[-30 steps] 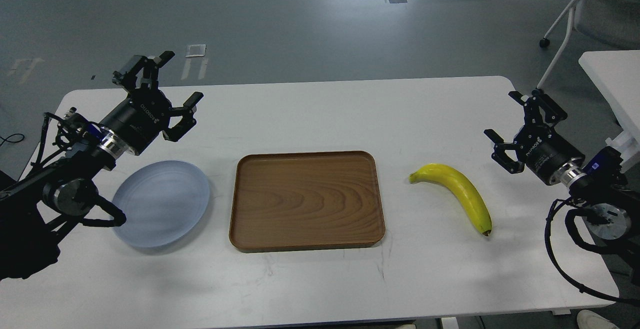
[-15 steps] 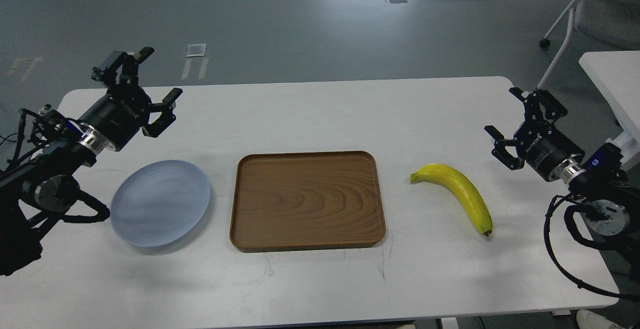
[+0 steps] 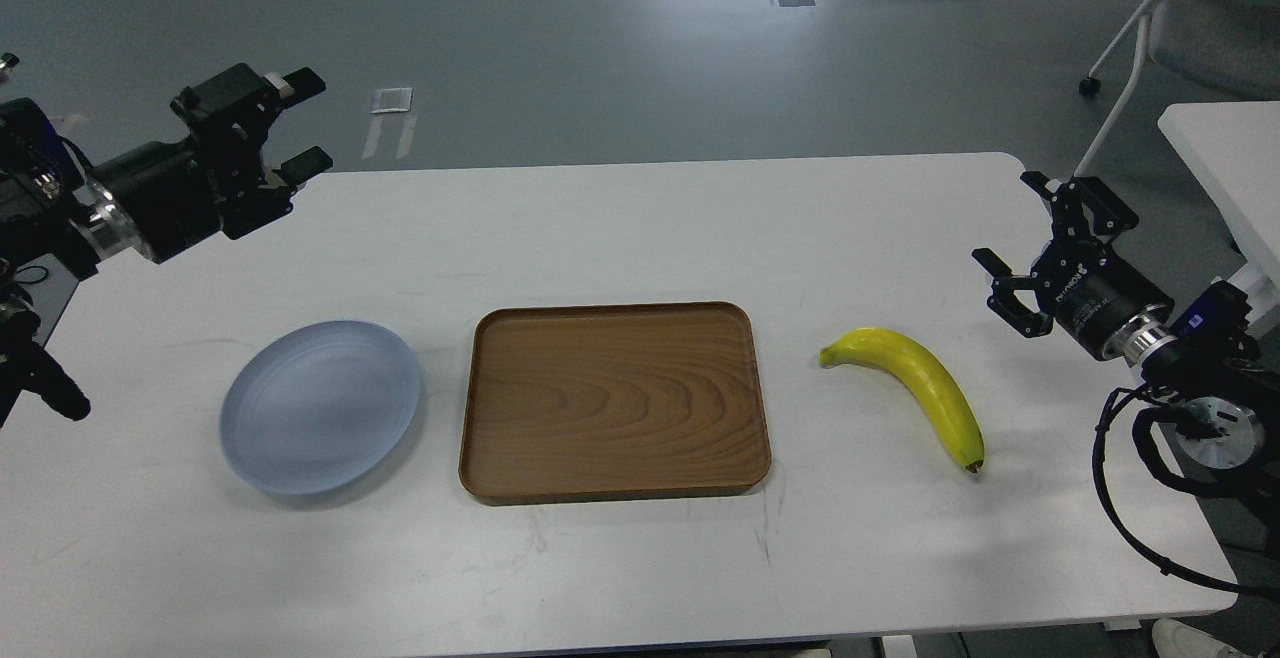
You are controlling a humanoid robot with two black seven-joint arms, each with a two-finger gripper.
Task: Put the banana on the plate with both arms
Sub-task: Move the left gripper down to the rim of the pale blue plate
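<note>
The yellow banana lies on the white table at the right, its greenish stem end pointing left and its dark tip toward me. The pale grey-blue plate sits on the table at the left and holds nothing. My left gripper is open and empty, up at the table's far left corner, well behind the plate. My right gripper is open and empty at the table's right edge, to the right of and a little behind the banana, apart from it.
A rectangular brown wooden tray lies on the table between plate and banana. A second white table and a chair stand at the far right. Black cables hang by my right arm.
My left arm has pulled back to the left and up, away from the plate. My right gripper has drifted very slightly right. Banana, plate and tray have not moved.
</note>
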